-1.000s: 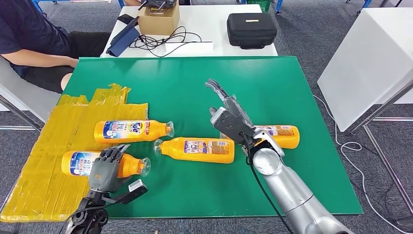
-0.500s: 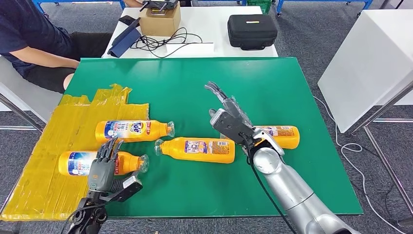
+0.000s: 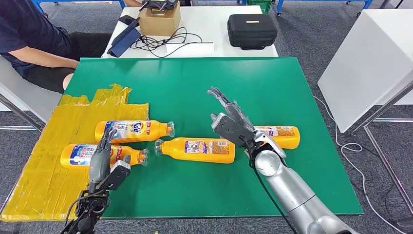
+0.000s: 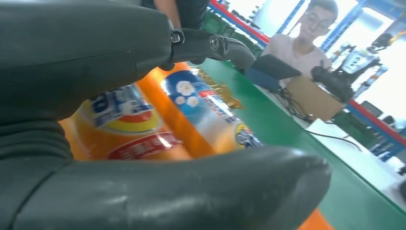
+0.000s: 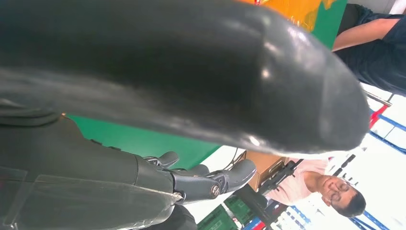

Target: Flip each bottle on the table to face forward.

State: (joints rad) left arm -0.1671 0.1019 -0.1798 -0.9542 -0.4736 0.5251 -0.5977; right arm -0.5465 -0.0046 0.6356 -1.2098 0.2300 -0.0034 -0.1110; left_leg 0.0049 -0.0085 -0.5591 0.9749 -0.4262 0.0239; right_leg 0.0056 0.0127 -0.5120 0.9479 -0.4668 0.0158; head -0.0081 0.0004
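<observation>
Four orange detergent bottles lie on the green table, all on their sides: one on the yellow tape patch, a second just nearer the table's front edge, a third near the table's middle, and a fourth toward its right side. Two robot hands reach over the table: a left hand and a right hand. Beyond the table's far edge stand one cardboard box and one black case. One person sits at the table's far left corner.
</observation>
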